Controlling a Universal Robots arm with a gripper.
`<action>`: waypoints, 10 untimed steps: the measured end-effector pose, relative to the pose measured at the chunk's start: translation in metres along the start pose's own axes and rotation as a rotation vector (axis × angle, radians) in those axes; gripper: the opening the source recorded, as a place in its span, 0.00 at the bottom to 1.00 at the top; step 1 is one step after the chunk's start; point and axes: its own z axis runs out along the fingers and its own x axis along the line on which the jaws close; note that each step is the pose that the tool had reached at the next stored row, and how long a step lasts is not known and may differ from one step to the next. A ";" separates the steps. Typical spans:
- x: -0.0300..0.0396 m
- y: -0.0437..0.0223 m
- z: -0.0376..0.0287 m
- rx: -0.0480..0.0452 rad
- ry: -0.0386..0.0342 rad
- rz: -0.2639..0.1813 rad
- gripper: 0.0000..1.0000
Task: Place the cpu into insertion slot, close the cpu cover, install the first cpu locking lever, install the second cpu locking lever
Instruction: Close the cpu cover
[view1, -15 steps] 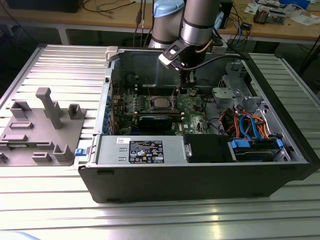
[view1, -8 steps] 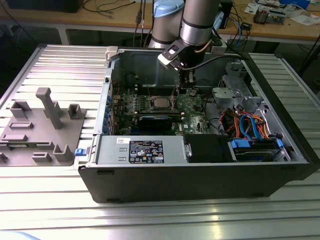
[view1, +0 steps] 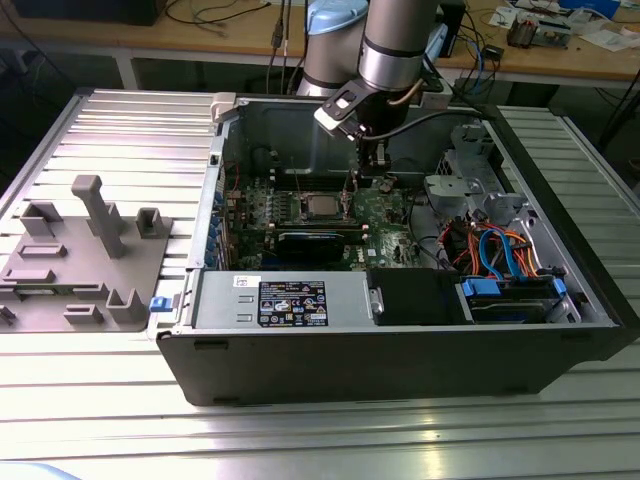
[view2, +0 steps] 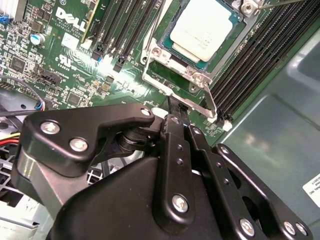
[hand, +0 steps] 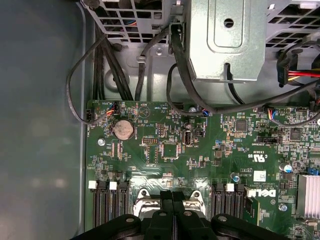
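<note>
The cpu (view2: 205, 27) (view1: 321, 207) lies flat in its socket on the green motherboard, silver top facing up. The cpu cover (view2: 165, 55) is a silvery frame standing open at the socket's edge. A thin silvery locking lever (view2: 209, 100) runs along the socket's edge, and another rod (view2: 270, 3) shows at the far corner. My gripper (view2: 178, 107) (hand: 172, 196) (view1: 362, 170) hangs just beside the socket. Its black fingers (view2: 172, 150) are pressed together, with the tips close to the near lever. I see nothing between them.
The open computer case (view1: 400, 370) walls in the board. Black memory slots (view2: 120, 30) flank the socket. A long black card (view1: 320, 243), the power supply (view1: 290, 300) and a drive bay with cables (view1: 500, 250) stand nearby. A grey fixture (view1: 80, 260) lies outside.
</note>
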 end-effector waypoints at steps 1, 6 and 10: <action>0.0000 -0.0002 0.0000 0.0000 0.0000 0.000 0.11; 0.0001 -0.0016 0.0000 0.0000 0.0000 0.000 0.11; 0.0001 -0.0028 0.0000 0.0000 0.0000 0.000 0.11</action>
